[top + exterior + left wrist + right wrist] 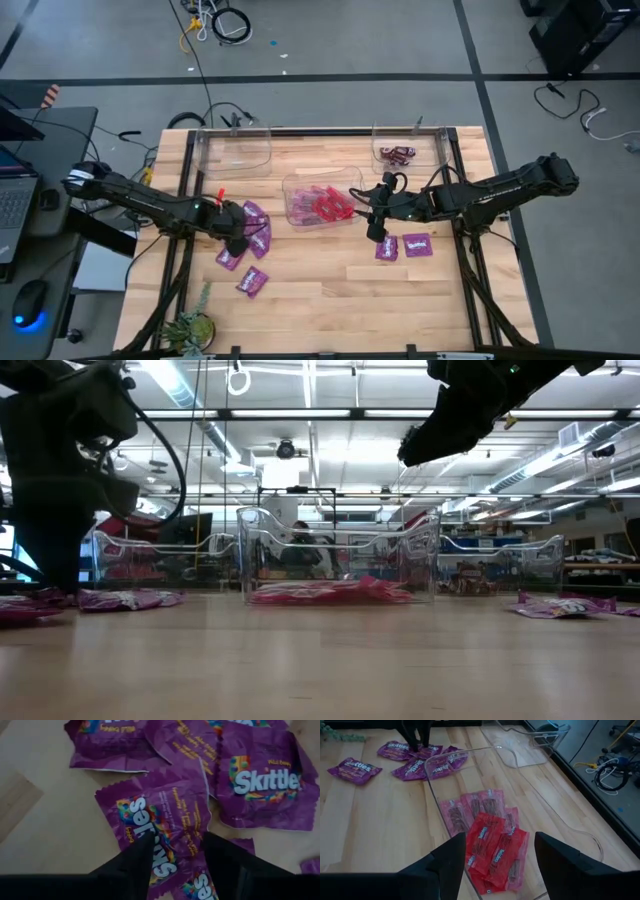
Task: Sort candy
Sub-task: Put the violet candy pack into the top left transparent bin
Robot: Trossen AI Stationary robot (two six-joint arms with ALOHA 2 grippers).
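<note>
Left claw (175, 855), open, straddled a purple candy (165, 815) for pickup; closing came next. Right claw (495, 857) hovered released above the red-filled bin (555, 815).

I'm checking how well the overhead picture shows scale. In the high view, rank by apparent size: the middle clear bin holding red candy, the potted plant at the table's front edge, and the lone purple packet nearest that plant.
Largest to smallest in the high view:
1. Middle clear bin
2. Potted plant
3. Lone purple packet
</note>
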